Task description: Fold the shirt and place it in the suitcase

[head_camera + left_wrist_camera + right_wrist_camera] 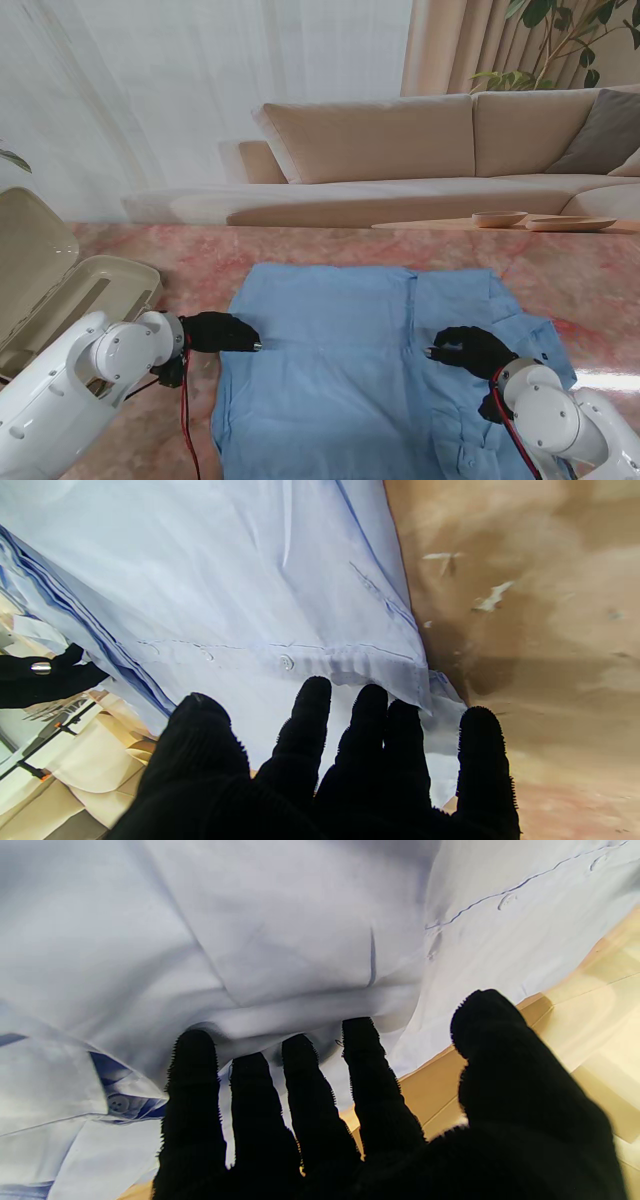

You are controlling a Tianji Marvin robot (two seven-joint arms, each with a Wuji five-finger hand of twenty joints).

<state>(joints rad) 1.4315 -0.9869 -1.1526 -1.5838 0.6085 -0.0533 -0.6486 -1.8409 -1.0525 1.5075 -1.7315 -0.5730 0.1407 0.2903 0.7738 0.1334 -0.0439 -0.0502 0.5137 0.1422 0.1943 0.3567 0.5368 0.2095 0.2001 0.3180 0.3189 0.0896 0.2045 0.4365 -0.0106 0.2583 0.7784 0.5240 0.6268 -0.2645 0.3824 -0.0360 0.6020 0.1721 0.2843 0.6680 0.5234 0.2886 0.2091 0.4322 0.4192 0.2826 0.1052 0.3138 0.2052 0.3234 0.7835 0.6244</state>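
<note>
A light blue shirt [350, 350] lies spread on the pink marble table [200, 262], its right side rumpled and partly folded over. My black-gloved left hand [218, 332] sits at the shirt's left edge, fingers stretched out toward the cloth. In the left wrist view its fingertips [315, 690] meet the buttoned hem of the shirt [225, 580]. My right hand [472, 350] rests on the shirt right of its middle, fingers extended and holding nothing. The right wrist view shows those fingers [300, 1075] lying against a soft fold of shirt [250, 930]. An open beige suitcase [95, 290] stands at the table's left.
The suitcase lid [30, 245] stands raised at the far left. Red and black cables [185, 420] hang by my left wrist. Beyond the table are a beige sofa [420, 150] and a low table with a bowl [498, 217].
</note>
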